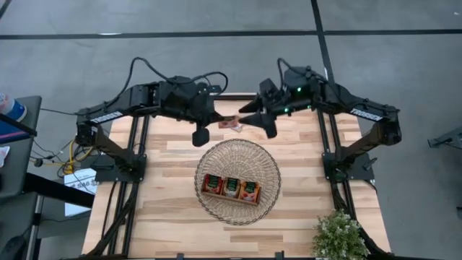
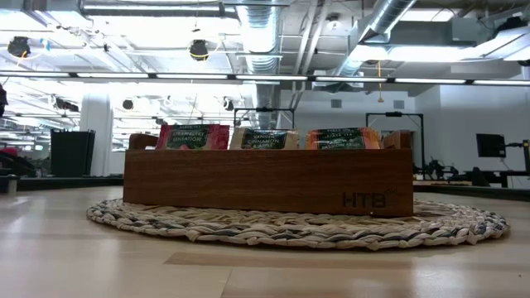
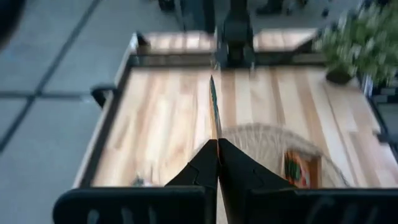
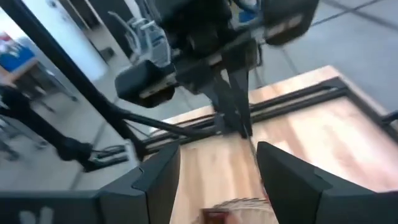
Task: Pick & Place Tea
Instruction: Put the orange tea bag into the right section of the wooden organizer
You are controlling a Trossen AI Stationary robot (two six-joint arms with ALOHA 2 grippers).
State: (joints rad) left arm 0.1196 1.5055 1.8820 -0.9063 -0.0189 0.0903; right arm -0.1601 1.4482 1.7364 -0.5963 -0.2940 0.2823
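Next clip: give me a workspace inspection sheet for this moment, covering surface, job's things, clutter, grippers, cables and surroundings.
Surface: light wooden table, basket near its middle.
Job's things: sachets standing in all three compartments of the tray inside the basket; one sachet lying on the table at the far edge; another sachet edge-on in the left gripper.
Clutter: potted plant at a near corner.
Grippers: left gripper shut on the thin sachet, above the basket's far rim; right gripper open, empty, over the far edge.
Cables: black cables looping over the arms; loose cables beside the table.
Surroundings: grey floor, open office.
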